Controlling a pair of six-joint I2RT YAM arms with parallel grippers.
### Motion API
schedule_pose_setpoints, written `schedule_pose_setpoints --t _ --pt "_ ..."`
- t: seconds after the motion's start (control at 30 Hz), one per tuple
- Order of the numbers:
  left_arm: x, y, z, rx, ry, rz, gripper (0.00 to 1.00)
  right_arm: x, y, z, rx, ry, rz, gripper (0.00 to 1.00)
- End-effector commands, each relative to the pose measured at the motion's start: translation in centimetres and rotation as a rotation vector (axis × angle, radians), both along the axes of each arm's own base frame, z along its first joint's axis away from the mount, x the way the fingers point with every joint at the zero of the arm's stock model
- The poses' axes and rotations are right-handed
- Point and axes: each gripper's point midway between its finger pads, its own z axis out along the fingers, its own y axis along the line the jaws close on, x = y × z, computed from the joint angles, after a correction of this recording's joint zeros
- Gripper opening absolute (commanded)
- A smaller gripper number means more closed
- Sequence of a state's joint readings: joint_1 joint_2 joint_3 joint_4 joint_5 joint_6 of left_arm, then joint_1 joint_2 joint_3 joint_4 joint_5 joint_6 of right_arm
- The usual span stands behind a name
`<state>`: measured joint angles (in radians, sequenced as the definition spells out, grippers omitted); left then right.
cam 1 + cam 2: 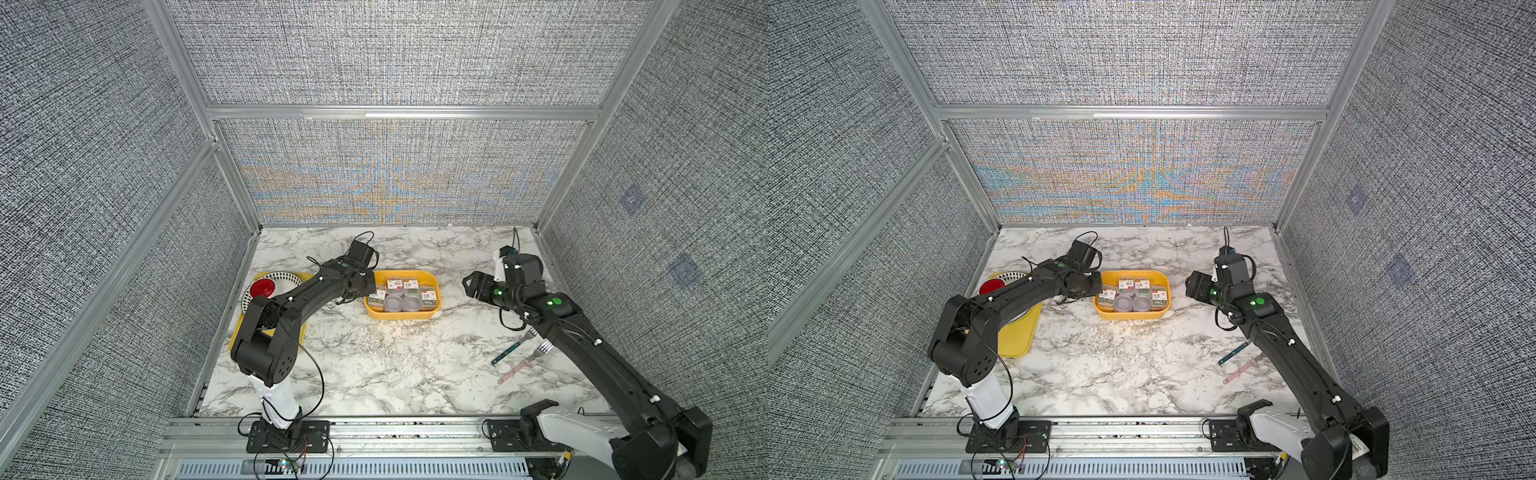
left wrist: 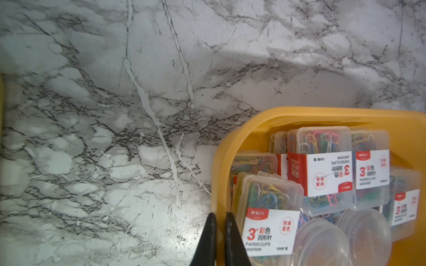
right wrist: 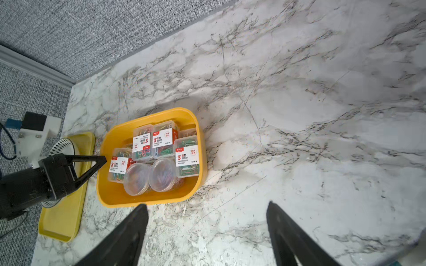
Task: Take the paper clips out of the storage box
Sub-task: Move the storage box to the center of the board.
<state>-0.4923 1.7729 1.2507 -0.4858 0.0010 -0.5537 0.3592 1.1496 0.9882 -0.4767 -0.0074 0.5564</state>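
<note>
Here, the yellow storage box (image 3: pixel 110 193) holds two round tubs (image 3: pixel 137 179) and at least five clear labelled cases (image 3: pixel 186 156); left gripper (image 2: pixel 220 217) jaws pinch its wall, right gripper (image 3: pixel 206 203) jaws spread.

Two round tubs (image 3: pixel 136 178), two forks (image 1: pixel 511 349), one storage box (image 3: pixel 119 200)

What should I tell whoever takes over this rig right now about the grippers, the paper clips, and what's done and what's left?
Left gripper: shut, pinching the rim of the yellow box.
Right gripper: open and empty, over bare table beside the box.
Paper clip cases and two round tubs: all that show are in the box.
Done: nothing taken out yet.
Left: lift out every case and both tubs.
</note>
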Motion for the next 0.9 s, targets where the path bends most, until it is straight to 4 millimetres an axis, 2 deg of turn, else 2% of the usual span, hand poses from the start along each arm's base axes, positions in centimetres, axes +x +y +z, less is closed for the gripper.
schedule_pose_setpoints --t 0.0,0.17,0.37,0.43,0.47,0.57,0.7,0.77,0.87 --pt "0.5 -0.7 0.6 -0.072 -0.051 -0.075 0.00 0.3 0.6 -0.4 -0.027 0.015 -0.031 0.83" --pt "-0.2 -0.2 -0.4 -0.073 -0.037 -0.088 0.00 0.2 2.6 -1.0 -0.074 0.051 -0.006 0.83" --pt "0.0 0.1 0.2 -0.078 -0.050 -0.101 0.00 0.4 4.3 -1.5 -0.128 0.085 0.020 0.83" --pt "0.1 0.1 0.5 -0.083 -0.051 -0.106 0.09 0.3 4.8 -1.7 -0.142 0.095 0.030 0.83" --pt "0.0 0.0 0.7 -0.087 -0.050 -0.108 0.17 0.3 5.1 -1.8 -0.147 0.101 0.033 0.83" --pt "-0.4 0.0 1.0 -0.097 -0.046 -0.110 0.29 0.2 5.9 -2.0 -0.164 0.114 0.049 0.83" --pt "-1.2 0.4 1.5 -0.098 -0.039 -0.101 0.38 0.1 6.8 -2.2 -0.187 0.127 0.061 0.83" --pt "-1.7 0.8 1.7 -0.093 -0.032 -0.090 0.48 0.1 7.3 -2.2 -0.192 0.130 0.070 0.83" --pt "-2.2 1.5 3.5 -0.087 -0.054 -0.072 0.54 0.3 8.1 -2.0 -0.201 0.136 0.087 0.83"
